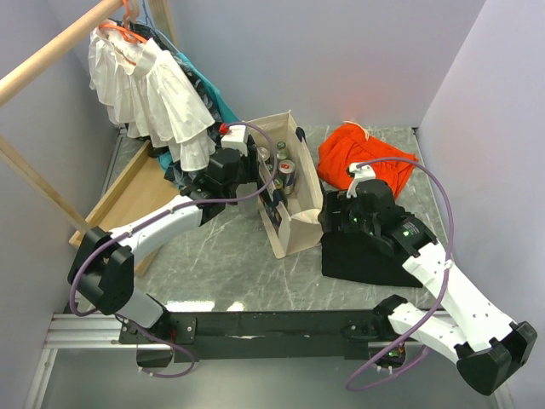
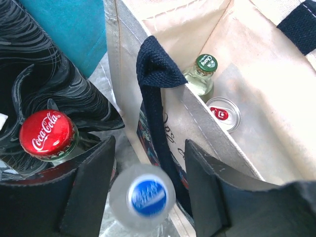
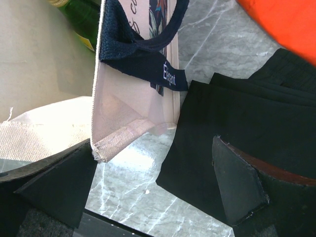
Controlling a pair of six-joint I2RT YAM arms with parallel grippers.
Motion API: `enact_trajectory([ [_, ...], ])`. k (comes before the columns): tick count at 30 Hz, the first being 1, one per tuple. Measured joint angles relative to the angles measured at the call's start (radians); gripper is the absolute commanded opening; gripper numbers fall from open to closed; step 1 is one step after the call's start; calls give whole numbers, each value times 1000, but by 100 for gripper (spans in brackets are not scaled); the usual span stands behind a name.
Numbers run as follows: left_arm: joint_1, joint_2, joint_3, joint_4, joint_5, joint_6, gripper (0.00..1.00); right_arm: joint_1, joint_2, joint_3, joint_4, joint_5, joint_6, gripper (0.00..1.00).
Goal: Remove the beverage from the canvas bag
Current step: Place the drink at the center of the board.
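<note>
The beige canvas bag (image 1: 300, 228) stands open at mid-table, and its navy handle (image 2: 154, 74) hangs over the left wall. Inside it I see a green-capped bottle (image 2: 206, 64) and a can (image 2: 223, 113) with a red tab. My left gripper (image 2: 148, 148) is open just outside the bag's left wall. A clear bottle with a blue cap (image 2: 143, 197), blurred, stands loose between its fingers. A Coca-Cola bottle (image 2: 47, 134) stands to its left, also outside the bag. My right gripper (image 3: 154, 148) is open at the bag's near right corner (image 3: 113, 140), which brushes its left finger.
An orange cloth bundle (image 1: 362, 153) lies behind the right arm, and a folded black cloth (image 1: 362, 251) lies under it. White and dark garments (image 1: 157, 98) hang from a wooden rack (image 1: 128, 192) at the left, close to the left gripper.
</note>
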Motion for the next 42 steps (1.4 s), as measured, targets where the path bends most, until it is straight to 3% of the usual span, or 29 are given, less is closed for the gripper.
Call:
enact_trajectory([
  [9,0,-9,0,-2,0,-6,69,0,0,0,0,3,0,100],
  [19,0,-73,20,-42,13,-16,99,0,-7,0,-1,3,0,100],
  [34,0,-137,156,-179,149,-16,96,3,-72,12,-21,-13,-11,100],
  [42,0,-108,346,-300,298,-16,96,10,-76,73,-43,-13,-56,100],
])
